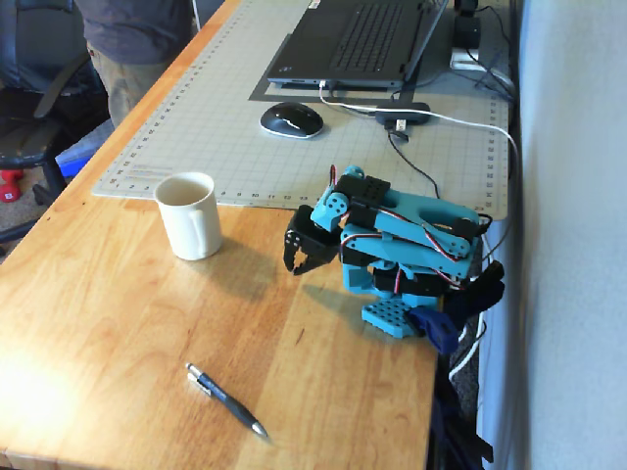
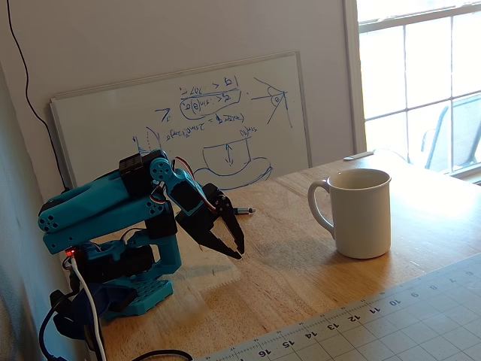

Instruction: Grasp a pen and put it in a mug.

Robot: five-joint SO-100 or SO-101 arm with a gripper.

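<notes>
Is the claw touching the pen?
Apart. In a fixed view the gripper hangs folded near the arm's base, and the pen lies far off on bare table, with wood between them.

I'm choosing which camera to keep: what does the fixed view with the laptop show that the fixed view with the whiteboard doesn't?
Only the laptop view shows the whole pen lying on the table, plus the laptop and mouse. Only the whiteboard view shows the whiteboard and window; there the pen is mostly hidden behind the claw. Both show the mug, the folded arm and its claw.
</notes>
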